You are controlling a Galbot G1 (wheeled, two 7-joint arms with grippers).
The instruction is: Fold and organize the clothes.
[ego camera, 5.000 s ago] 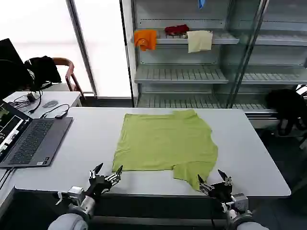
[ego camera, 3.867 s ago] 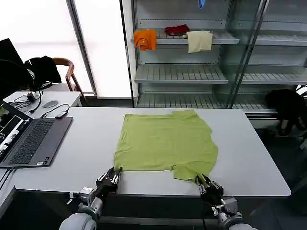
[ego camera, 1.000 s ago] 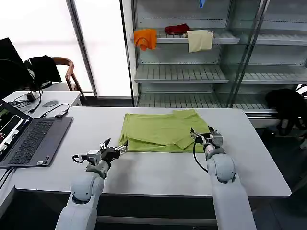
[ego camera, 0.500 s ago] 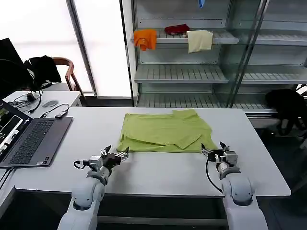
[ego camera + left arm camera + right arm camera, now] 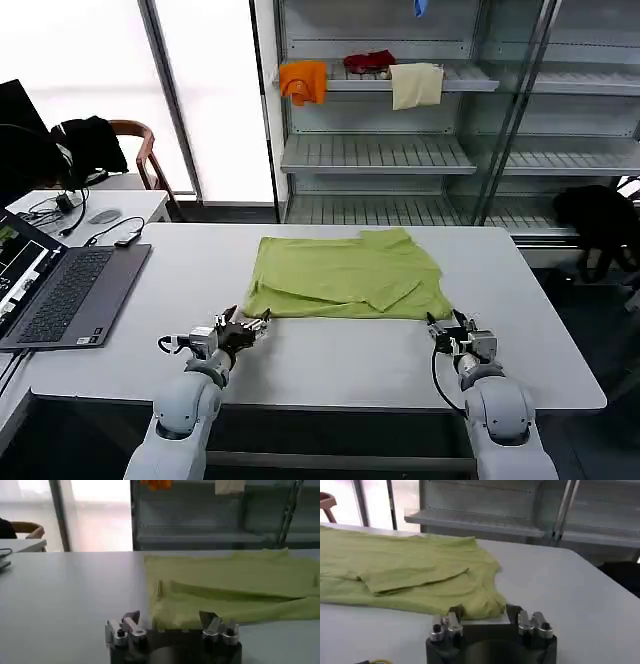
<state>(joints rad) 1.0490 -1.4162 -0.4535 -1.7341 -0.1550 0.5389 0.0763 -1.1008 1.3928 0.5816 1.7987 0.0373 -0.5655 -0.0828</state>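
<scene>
In the lower part of the head view, the left gripper [image 5: 243, 327] and right gripper [image 5: 449, 330] lie low with fingers spread, empty, just before the folded T-shirt [image 5: 345, 277] at table [image 5: 330, 365] centre.

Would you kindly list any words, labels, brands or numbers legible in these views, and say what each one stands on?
None can be read.
Laptop: its screen shows at the view's edge, too small and oblique to read.
T-shirt: plain lime fabric faces up, no print or label showing.
Shelves: no signs or tags to make out.
</scene>
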